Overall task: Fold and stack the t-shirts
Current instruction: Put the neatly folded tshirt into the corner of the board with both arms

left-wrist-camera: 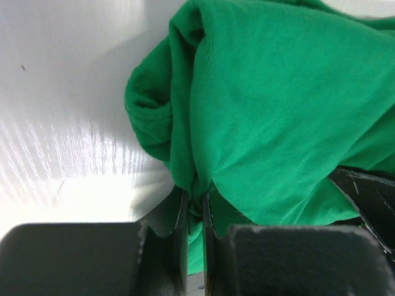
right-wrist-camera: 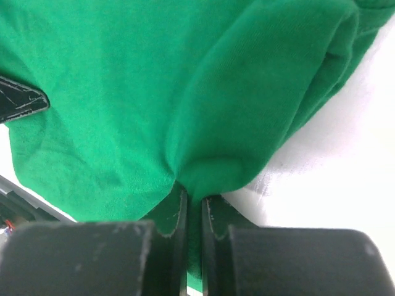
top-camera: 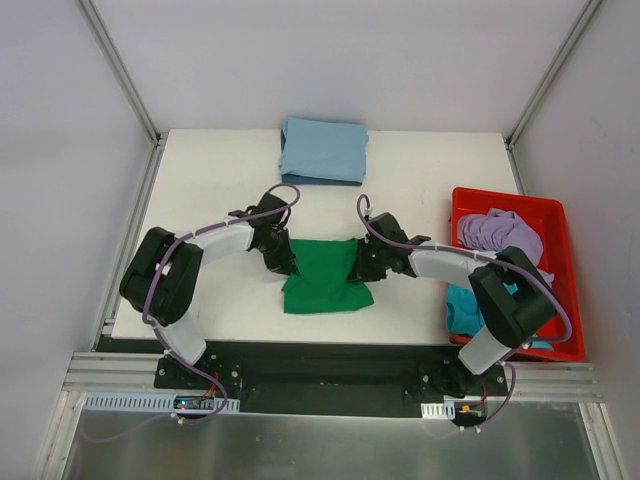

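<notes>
A green t-shirt point(top-camera: 325, 278) lies folded on the white table between my two arms. My left gripper point(top-camera: 284, 261) is shut on the middle of its left edge; in the left wrist view the cloth point(left-wrist-camera: 278, 111) is pinched between the jaws point(left-wrist-camera: 195, 206). My right gripper point(top-camera: 361, 266) is shut on the middle of its right edge; in the right wrist view the cloth point(right-wrist-camera: 154, 92) bunches into the jaws point(right-wrist-camera: 193, 203). A folded light blue t-shirt point(top-camera: 323, 150) lies at the table's far edge. A lilac t-shirt point(top-camera: 500, 232) and a teal one point(top-camera: 462, 305) lie in the red tub.
The red plastic tub point(top-camera: 560, 215) stands at the right side of the table, beside my right arm. Metal frame posts rise at the far corners. The black base rail runs along the near edge.
</notes>
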Controlling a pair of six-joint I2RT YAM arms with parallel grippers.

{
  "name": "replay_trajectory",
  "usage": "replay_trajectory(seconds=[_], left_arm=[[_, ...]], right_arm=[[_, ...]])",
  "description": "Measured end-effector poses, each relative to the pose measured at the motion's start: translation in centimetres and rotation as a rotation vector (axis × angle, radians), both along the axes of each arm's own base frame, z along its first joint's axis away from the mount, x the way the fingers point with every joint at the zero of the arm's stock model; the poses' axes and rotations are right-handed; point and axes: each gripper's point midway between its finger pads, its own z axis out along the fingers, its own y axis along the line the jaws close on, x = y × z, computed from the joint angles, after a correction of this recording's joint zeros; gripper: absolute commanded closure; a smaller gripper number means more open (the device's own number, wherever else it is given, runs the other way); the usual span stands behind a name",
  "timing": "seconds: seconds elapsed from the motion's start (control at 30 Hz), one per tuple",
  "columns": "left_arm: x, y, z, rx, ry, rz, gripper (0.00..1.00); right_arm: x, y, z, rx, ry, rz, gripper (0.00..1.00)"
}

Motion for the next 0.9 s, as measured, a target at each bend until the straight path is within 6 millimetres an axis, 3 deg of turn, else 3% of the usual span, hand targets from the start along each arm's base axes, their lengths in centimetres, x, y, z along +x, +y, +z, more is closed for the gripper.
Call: replay_trajectory(seconds=[0.17, 0.43, 0.73, 0.9], left_arm=[[2.0, -0.1, 1.9, 0.012, -0.089, -0.008, 1.0], [8.5, -1.5, 9.6, -0.048, -0.341, -0.025, 1.0], [17.4, -0.4, 17.8, -0.063, -0.584, -0.02, 1.0], [22.5, -0.3, 21.4, -0.044, -0.719, -0.033, 1.0]], right_arm=[[2.0, -0.5, 2.8, -0.051, -0.11, 0.014, 0.99], [7.9, 0.2, 10.2, -0.057, -0.326, -0.007, 0.99], [17.3, 0.1, 16.8, -0.095, -0.521, -0.059, 0.99], [22.2, 0.2, 18.6, -0.1, -0.585, -0.064, 0.99]])
